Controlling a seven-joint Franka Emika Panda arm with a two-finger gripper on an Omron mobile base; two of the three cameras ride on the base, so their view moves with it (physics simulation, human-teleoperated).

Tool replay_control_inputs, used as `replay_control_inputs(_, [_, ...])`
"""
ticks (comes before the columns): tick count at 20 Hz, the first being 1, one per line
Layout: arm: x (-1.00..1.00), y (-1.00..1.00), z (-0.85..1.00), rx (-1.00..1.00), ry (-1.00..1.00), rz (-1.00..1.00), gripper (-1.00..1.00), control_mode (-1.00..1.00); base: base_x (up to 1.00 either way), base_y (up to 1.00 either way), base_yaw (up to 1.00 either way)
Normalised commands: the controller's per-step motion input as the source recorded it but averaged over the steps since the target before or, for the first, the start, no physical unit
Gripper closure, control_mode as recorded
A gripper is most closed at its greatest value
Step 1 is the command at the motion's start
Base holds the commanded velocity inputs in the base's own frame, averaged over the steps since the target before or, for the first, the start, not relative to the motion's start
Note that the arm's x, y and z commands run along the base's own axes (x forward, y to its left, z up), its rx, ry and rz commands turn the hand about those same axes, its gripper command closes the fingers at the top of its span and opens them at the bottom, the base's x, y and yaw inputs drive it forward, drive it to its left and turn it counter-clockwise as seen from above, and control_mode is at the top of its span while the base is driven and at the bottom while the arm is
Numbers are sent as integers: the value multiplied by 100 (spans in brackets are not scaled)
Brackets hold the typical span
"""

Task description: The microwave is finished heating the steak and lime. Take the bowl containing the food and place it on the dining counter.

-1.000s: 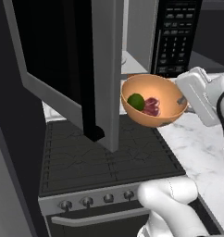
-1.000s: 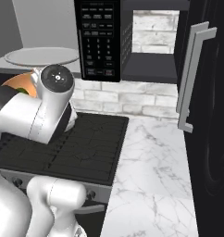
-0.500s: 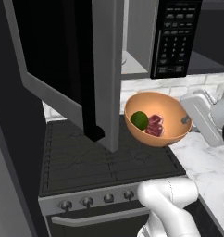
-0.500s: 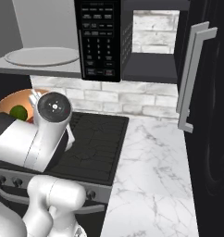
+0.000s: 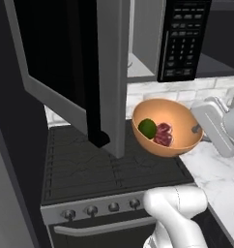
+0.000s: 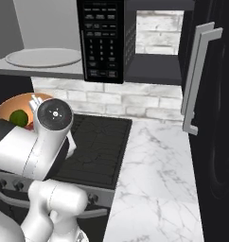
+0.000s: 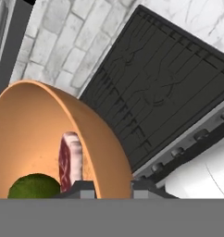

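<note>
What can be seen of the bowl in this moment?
The bowl is wide, round and orange-tan, smooth and lighter inside. It hangs tilted in the air over the right back of the black stove, below the open microwave. The hand is clamped on its right rim, one finger inside. The lime and steak lie together in its bottom.

kitchen corner, stove and marble

a black stove (image 5: 109, 164) with a row of knobs (image 5: 100, 209) sits under a white brick backsplash (image 6: 111, 101). white grey-veined marble counter (image 6: 156, 184) runs to its right, and a tall dark cabinet with a long grey handle (image 6: 198, 75) stands at far right.
</note>
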Motion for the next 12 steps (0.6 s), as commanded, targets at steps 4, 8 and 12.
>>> replay_control_inputs(4, [0,0,0,0,0,0,100,100,-74,-27,4])
replay_control_inputs(8, [0,0,0,0,0,0,100,100,-69,-3,33])
replay_control_inputs(12, [0,0,0,0,0,0,100,100,-67,0,56])
